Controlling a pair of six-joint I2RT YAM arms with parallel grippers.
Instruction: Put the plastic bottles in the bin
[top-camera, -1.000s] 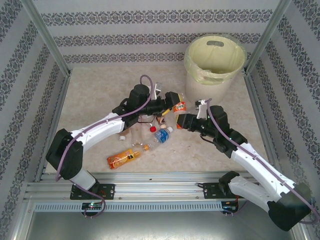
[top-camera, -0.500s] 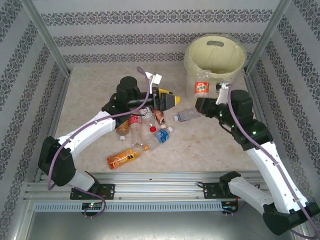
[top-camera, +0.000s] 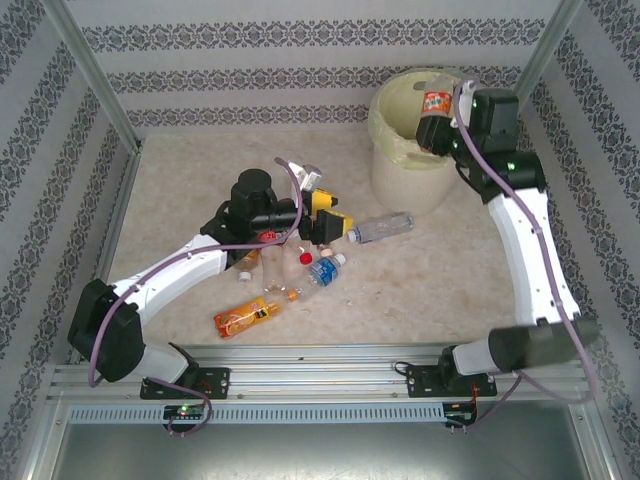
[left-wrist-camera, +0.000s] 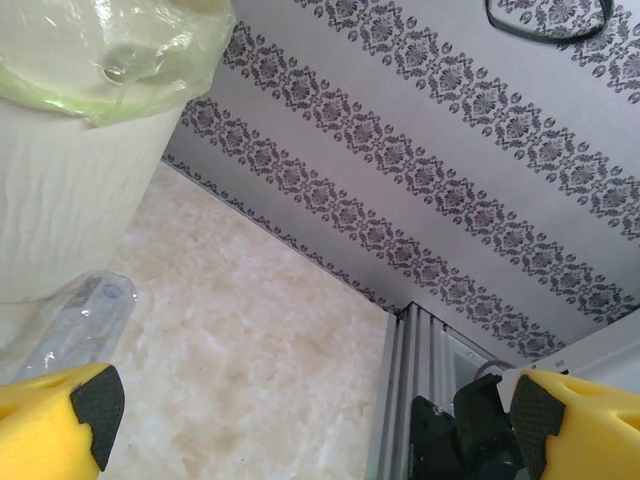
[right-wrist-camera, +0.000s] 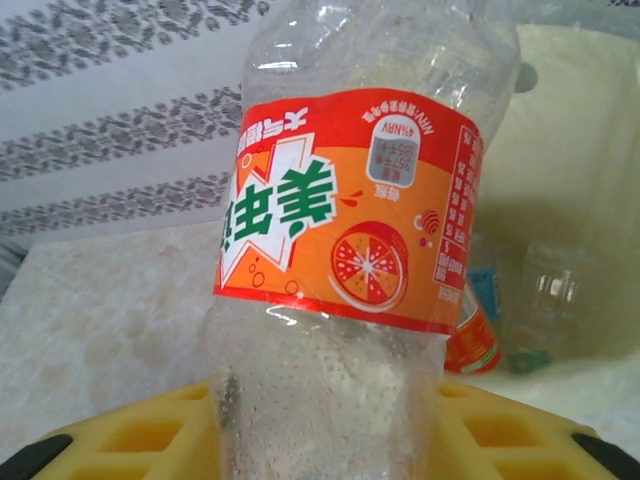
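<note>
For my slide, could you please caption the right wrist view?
Right pincer holds orange-labelled clear plastic bottle at the round white bin.

Only thing close to readable is the orange-label bottle (right-wrist-camera: 350, 250) in the right wrist view: big green Chinese characters, upside down, beside an orange-slice picture. The grey box and white side print are too tiny to read. On the tabletop (top-camera: 420, 290), the blue-label bottle (top-camera: 325, 270) is just a colour blob from above.
</note>
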